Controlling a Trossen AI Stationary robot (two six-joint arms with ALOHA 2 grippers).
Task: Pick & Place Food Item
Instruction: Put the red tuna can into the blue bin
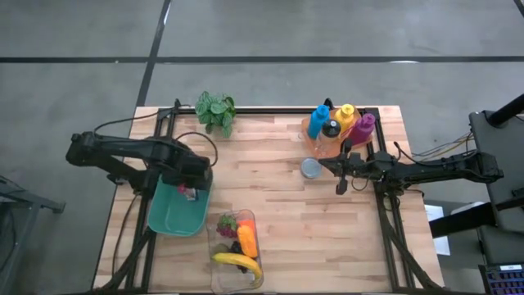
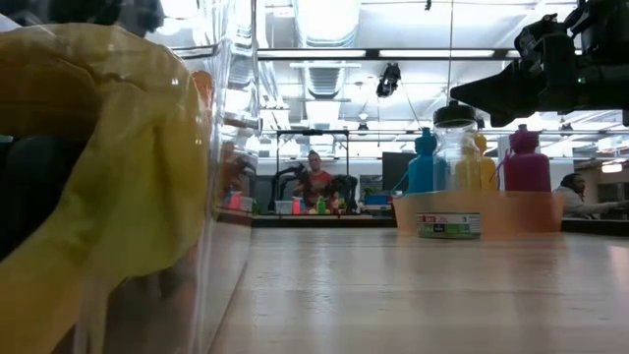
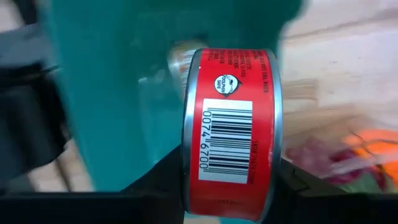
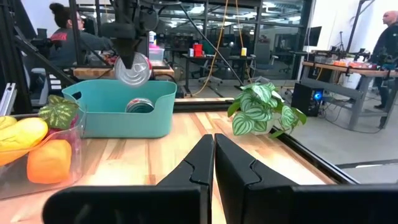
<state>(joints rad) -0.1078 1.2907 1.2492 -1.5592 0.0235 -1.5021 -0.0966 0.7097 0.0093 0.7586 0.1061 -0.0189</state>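
- Red-labelled can (image 1: pixel 191 193), seen from above, hung in the left gripper (image 1: pixel 191 192) over the teal bin (image 1: pixel 173 215), apparently carried there for dropping in. The right gripper (image 1: pixel 341 188) waited over bare wood near a small round tin (image 1: pixel 311 168) and the tray of coloured bottles (image 1: pixel 341 123). A clear container (image 1: pixel 237 280) of plastic fruit lay beside the bin; a leafy plant (image 1: pixel 215 110) stood at the far edge.
- From table level, that clear container's glossy wall (image 2: pixel 211 147) filled the near side, yellow fruit (image 2: pixel 108 157) pressed behind it. Smooth plastic bottles (image 2: pixel 472 162) stood in the translucent tray across the planked tabletop (image 2: pixel 413 295).
- Left wrist camera showed the can (image 3: pixel 231 134) clamped edge-on between the fingers, its metal rims bright, its paper label carrying a barcode, with the bin's matte teal wall (image 3: pixel 124 87) close behind.
- Right wrist camera showed that arm's fingers (image 4: pixel 186 168) pressed together and empty. Farther off, the can (image 4: pixel 132 70) hung above the bin (image 4: pixel 127 112), where another tin (image 4: pixel 140 106) already lay.
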